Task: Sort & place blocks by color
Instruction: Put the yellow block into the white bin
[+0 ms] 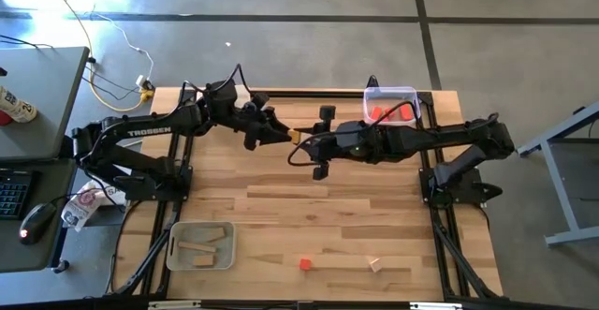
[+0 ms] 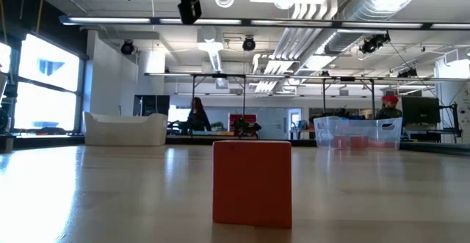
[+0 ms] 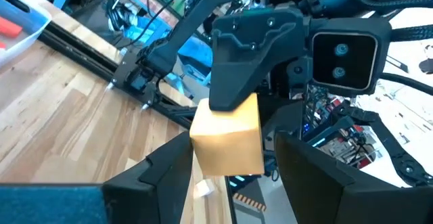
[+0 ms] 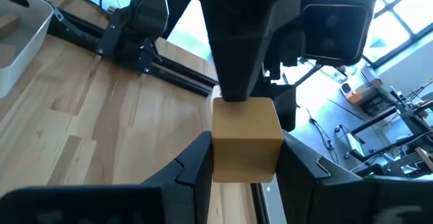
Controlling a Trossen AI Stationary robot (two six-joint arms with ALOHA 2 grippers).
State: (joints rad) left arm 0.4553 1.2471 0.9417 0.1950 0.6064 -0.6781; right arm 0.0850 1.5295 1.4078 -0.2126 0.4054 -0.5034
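Observation:
A tan wooden cube (image 1: 296, 136) hangs in mid-air over the table's far middle, between my two grippers, which meet tip to tip. My right gripper (image 1: 305, 144) comes from the table's right and is shut on the cube (image 4: 245, 139). My left gripper (image 1: 281, 134) comes from the left. Its fingers stand on either side of the same cube (image 3: 229, 136), with a narrow gap showing at one side, so I take it as open. On the table near the front edge lie a red cube (image 1: 305, 264) and a tan block (image 1: 375, 265). My right gripper pinches the tan cube by two opposite side faces (image 4: 218, 146) between its two fingers. The fingers lie about level and come from the table's right. The cube is lifted clear of the table and sits squarely between them.
A grey-white tray (image 1: 201, 244) with tan bars sits at the front left. A clear tray (image 1: 393, 104) with red blocks sits at the far right. The red cube (image 2: 252, 184) stands close in the low view. A desk with a mouse stands left of the table.

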